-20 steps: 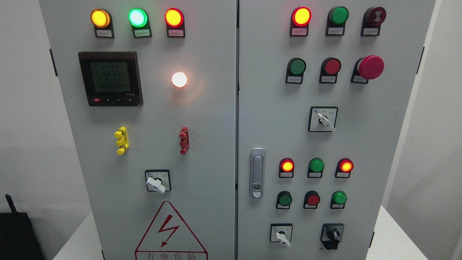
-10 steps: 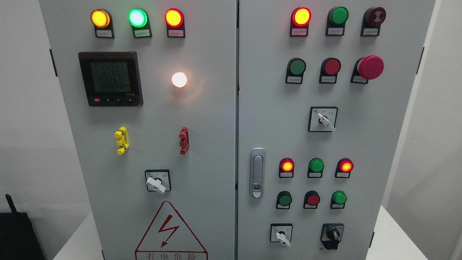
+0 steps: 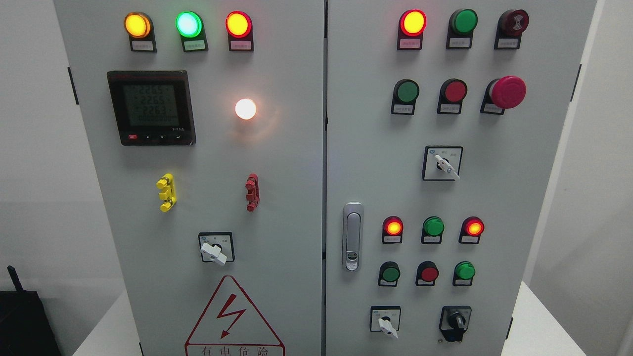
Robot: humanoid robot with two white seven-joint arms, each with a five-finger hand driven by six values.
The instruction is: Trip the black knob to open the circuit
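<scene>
A grey two-door electrical cabinet (image 3: 277,198) fills the head view. The black knob (image 3: 455,323) sits at the lower right of the right door, on a black base, its pointer standing roughly upright. To its left is a white-handled selector switch (image 3: 386,324). Neither of my hands nor any arm shows in this view.
The right door carries lit red lamps (image 3: 413,22), green and red push buttons, a red mushroom stop button (image 3: 507,92), another white selector (image 3: 444,164) and a metal door latch (image 3: 352,236). The left door holds a meter (image 3: 151,108), lamps and a white selector (image 3: 214,252). A black device (image 3: 22,321) stands lower left.
</scene>
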